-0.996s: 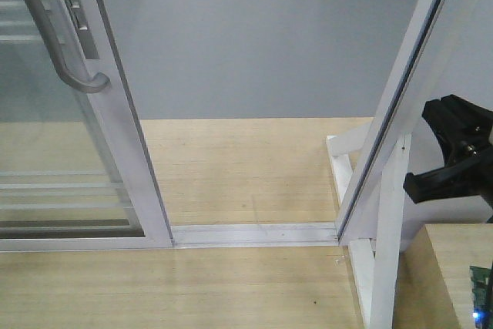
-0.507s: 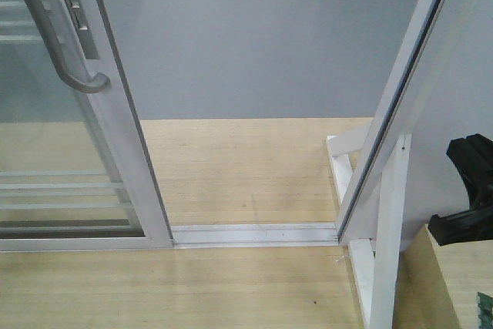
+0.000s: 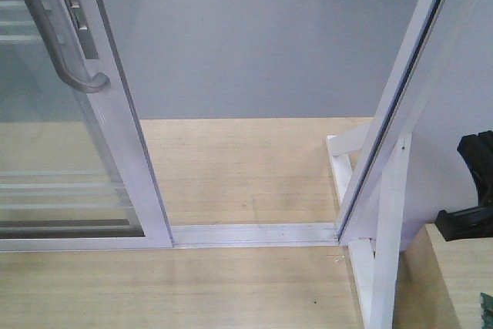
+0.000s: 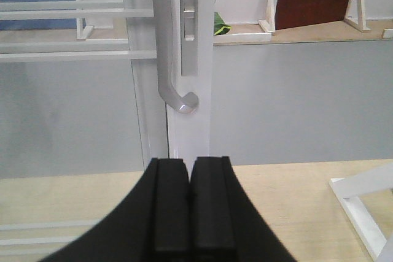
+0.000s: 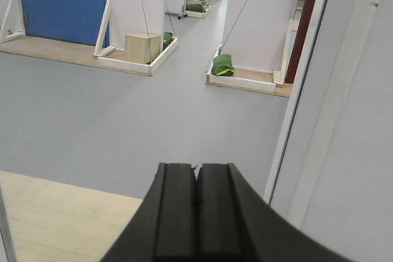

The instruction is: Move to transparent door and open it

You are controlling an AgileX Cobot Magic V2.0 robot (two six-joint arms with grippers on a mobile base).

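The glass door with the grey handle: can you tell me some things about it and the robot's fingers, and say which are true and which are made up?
1. The tall glass door in its glossy white frame is slid open, leaving a gap. True.
2. The curved grey metal handle is gripped by the left gripper. False: its black fingers are pressed together, empty, short of the handle.
3. The right gripper is shut. True.
4. The floor beyond the doorway is red. False: the smooth grey floor lies there.
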